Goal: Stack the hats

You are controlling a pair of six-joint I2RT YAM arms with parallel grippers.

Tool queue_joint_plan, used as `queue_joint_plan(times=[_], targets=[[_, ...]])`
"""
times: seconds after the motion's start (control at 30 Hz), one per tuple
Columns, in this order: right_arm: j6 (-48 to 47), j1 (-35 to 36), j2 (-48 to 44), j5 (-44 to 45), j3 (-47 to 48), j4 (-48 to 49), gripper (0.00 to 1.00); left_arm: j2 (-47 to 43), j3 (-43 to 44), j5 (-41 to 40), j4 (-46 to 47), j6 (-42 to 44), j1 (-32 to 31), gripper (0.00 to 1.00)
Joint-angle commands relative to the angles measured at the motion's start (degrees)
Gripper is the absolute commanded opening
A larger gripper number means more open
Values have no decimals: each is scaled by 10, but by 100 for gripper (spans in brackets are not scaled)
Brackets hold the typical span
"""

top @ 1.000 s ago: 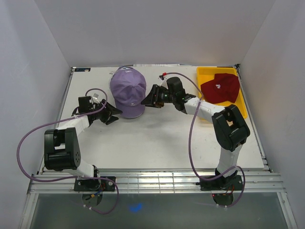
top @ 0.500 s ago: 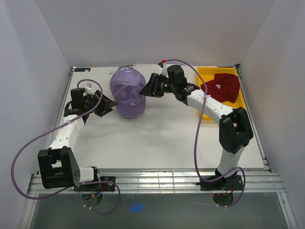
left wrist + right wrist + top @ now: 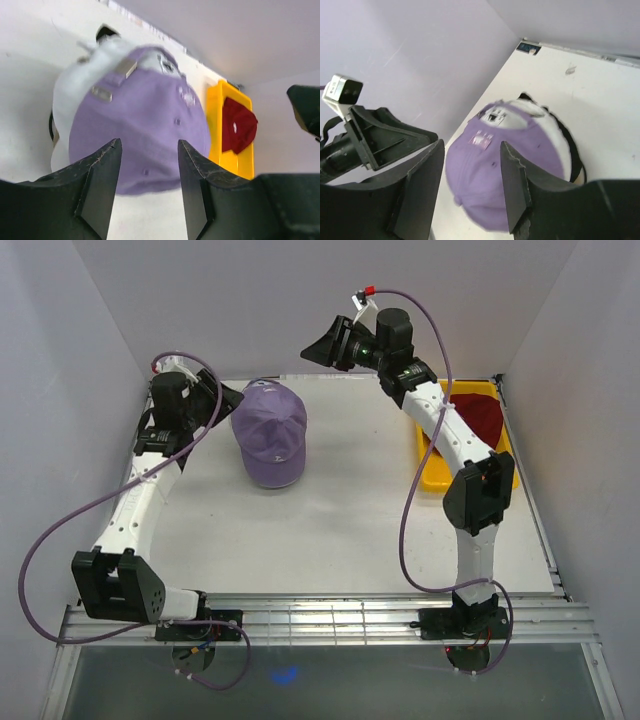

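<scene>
Dark red hat (image 3: pixel 478 418) sits right of the lavender hat (image 3: pixel 268 435), nearer my right jaws; both pairs gape empty.

Left gripper (image 3: pixel 222 397) hovers just left of the lavender cap (image 3: pixel 268 435), jaws parted and empty, its arm stretched out along that side. Right gripper (image 3: pixel 322 344) hangs high beyond the cap's right, jaws likewise apart, holding nothing, arm fully extended

Matt lavender cloth cap (image 3: pixel 268 435), smooth yellow plastic bin (image 3: pixel 431 478), matt white table (image 3: pixel 330 530)
</scene>
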Motion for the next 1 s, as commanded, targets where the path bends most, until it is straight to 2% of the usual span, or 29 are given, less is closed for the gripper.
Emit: queue_joint_plan(times=[0.0, 0.1, 0.27, 0.5, 0.73, 0.97], targets=[[-8, -14, 79, -18, 98, -10, 55, 48, 53, -114, 14, 11, -12, 59], [-5, -21, 119, -25, 142, -2, 56, 96, 95, -151, 21, 18, -15, 59], [7, -19, 158, -26, 139, 64, 58, 163, 148, -149, 27, 43, -18, 59], [-2, 1, 195, -25, 132, 98, 59, 162, 115, -125, 91, 66, -19, 61], [-8, 15, 195, -24, 102, 108, 59, 157, 96, -94, 110, 68, -19, 61], [-24, 22, 206, -18, 111, 90, 59, 160, 80, -62, 122, 69, -20, 61]])
